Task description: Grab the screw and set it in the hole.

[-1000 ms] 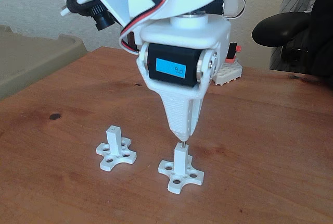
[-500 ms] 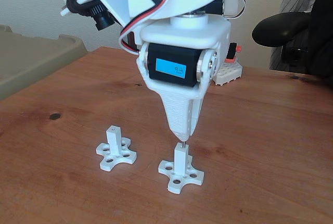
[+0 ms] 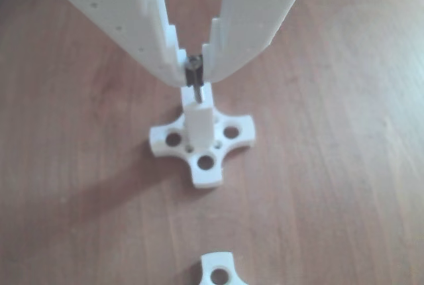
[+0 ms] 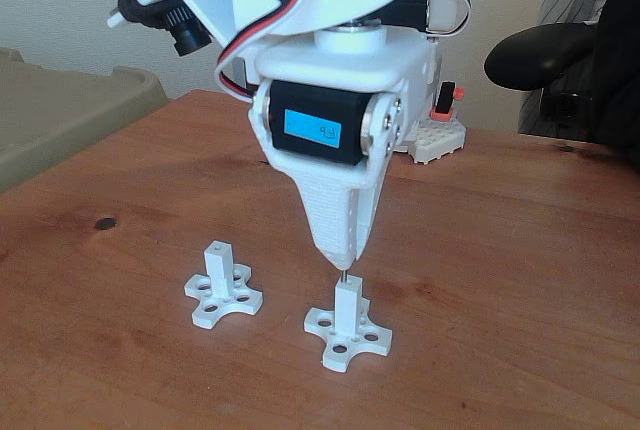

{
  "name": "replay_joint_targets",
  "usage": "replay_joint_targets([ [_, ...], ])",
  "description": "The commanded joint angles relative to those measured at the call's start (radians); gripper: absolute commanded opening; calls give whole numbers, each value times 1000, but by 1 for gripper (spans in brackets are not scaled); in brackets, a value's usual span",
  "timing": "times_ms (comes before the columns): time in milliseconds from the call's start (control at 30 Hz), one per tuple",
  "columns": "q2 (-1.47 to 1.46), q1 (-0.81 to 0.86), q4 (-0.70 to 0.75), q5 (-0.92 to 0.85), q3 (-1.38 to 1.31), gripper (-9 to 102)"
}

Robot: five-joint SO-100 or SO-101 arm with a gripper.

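My white gripper point(image 4: 340, 252) points straight down and is shut on the screw point(image 4: 343, 272), a thin grey pin. In the other view, the gripper point(image 3: 194, 67) pinches the screw's point(image 3: 195, 81) dark head. The shaft runs down to the top face of a white square post point(image 3: 199, 120) on a cross-shaped base point(image 3: 233, 140). The screw's tip touches that top face, and the hole there is hidden beneath it. In the fixed view the post point(image 4: 346, 305) stands directly below the fingertips.
A second white post on a cross base point(image 4: 222, 293) stands to the left, with a tiny hole in its top. A beige bin point(image 4: 60, 110) is at the far left. A white block with a red part point(image 4: 440, 135) lies behind the arm, and a black chair arm point(image 4: 540, 55) is at the right.
The arm's body has shifted a little to the left and the gripper tip has stayed at about the same height. About the same length of the screw shaft shows between the fingertips and the post.
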Motion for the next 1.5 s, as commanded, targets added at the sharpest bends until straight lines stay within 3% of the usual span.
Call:
replay_joint_targets([
  [0,17,-8,-3,-5,-83,-4],
  [1467,20,-20,20,-3,-67,-4],
])
